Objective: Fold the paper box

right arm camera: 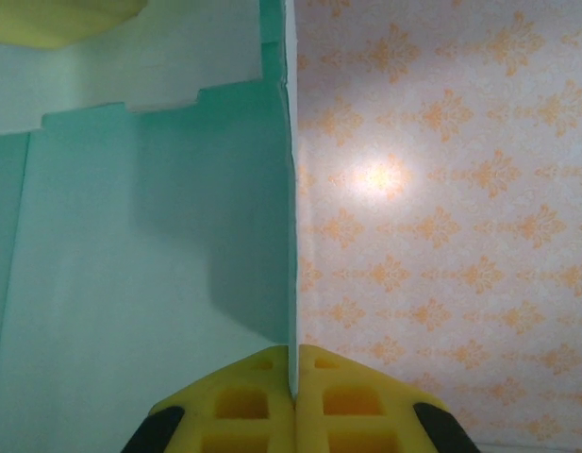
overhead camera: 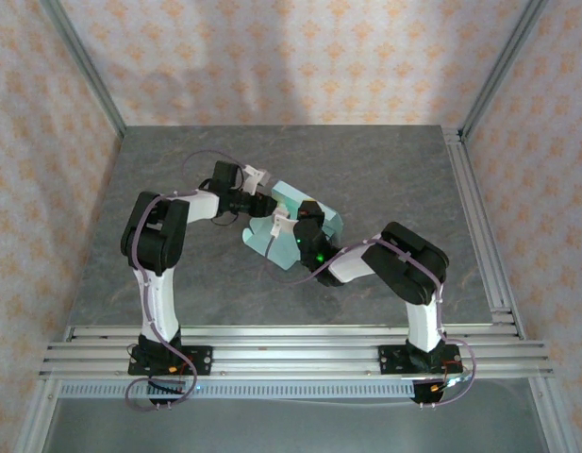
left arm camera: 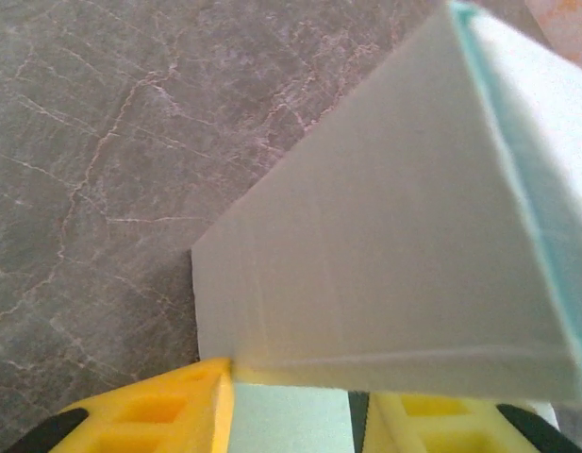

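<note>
1. Top external view: the paper box (overhead camera: pixel 287 196) lies partly folded at the middle of the table (overhead camera: pixel 394 179).
2. Left gripper (left arm camera: pixel 291 404): jaws stand part-way apart with mint card between them. I cannot tell whether they grip it.
3. Right gripper (right arm camera: pixel 292 366): jaws are pressed together on the thin edge of an upright box panel.

From above, the left arm (overhead camera: pixel 224 200) and the right arm (overhead camera: pixel 314 241) cover the middle of the box (overhead camera: pixel 289 195), and their fingertips are too small for us to read. At the left wrist we see the box blurred and running off the far and right edges; the near edge cuts the left pincer (left arm camera: pixel 292 385). At the right wrist, a yellow shape (right arm camera: pixel 55 19) at the far left is cut too short to name.
</note>
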Controlling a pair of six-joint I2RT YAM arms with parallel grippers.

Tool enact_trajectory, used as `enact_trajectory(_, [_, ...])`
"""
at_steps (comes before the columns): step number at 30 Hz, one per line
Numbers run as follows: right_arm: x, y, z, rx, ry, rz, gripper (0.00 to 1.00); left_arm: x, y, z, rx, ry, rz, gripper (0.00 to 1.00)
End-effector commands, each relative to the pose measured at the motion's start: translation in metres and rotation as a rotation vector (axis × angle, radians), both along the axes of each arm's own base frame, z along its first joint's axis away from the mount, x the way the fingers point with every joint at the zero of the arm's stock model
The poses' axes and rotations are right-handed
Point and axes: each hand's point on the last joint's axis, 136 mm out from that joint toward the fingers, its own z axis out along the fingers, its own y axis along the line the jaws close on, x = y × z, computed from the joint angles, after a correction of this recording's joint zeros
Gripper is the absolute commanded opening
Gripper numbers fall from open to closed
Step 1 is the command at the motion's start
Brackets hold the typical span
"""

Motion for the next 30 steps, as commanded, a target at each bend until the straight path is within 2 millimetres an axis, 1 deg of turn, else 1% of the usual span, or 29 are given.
enact_trajectory(1, [-0.001, 0.002, 0.015, 0.07, 0.0, 0.007, 0.0, 0.0, -0.001, 0.032, -0.035, -0.085, 0.005, 0.47])
enact_trajectory(4, [-0.001, 0.0, 0.018, 0.095, 0.008, -0.002, 0.0, 0.002, 0.006, 0.038, -0.043, -0.115, 0.05, 0.53])
enact_trajectory(7, [0.0, -0.002, 0.019, 0.111, 0.013, -0.011, 0.0, 0.005, 0.016, 0.038, -0.048, -0.126, 0.098, 0.58])
enact_trajectory(10, [-0.002, -0.004, 0.014, 0.105, 0.056, -0.02, 0.0, 0.011, 0.026, 0.037, -0.071, -0.139, 0.158, 0.64])
enact_trajectory(11, [-0.002, -0.006, 0.013, 0.112, 0.068, -0.027, 0.0, 0.013, 0.029, 0.046, -0.087, -0.169, 0.183, 0.65])
enact_trajectory(12, [-0.003, -0.007, 0.013, 0.12, 0.076, -0.033, 0.0, 0.013, 0.034, 0.049, -0.094, -0.184, 0.208, 0.67])
enact_trajectory(16, [-0.003, -0.012, 0.014, 0.127, 0.095, -0.066, 0.0, 0.017, 0.048, 0.051, -0.115, -0.212, 0.283, 0.71])
enact_trajectory(19, [0.0, -0.018, 0.016, 0.126, 0.099, -0.103, 0.0, 0.014, 0.053, 0.054, -0.145, -0.238, 0.312, 0.74])
enact_trajectory(23, [0.0, -0.018, 0.014, 0.133, 0.135, -0.115, 0.0, 0.01, 0.055, 0.047, -0.108, -0.224, 0.326, 0.74])
enact_trajectory(27, [0.0, -0.02, 0.018, 0.169, 0.171, -0.137, 0.0, 0.004, 0.047, 0.037, -0.069, -0.21, 0.313, 0.75])
enact_trajectory(30, [-0.001, -0.018, 0.022, 0.204, 0.197, -0.134, 0.0, 0.006, 0.041, 0.029, -0.035, -0.191, 0.302, 0.74])
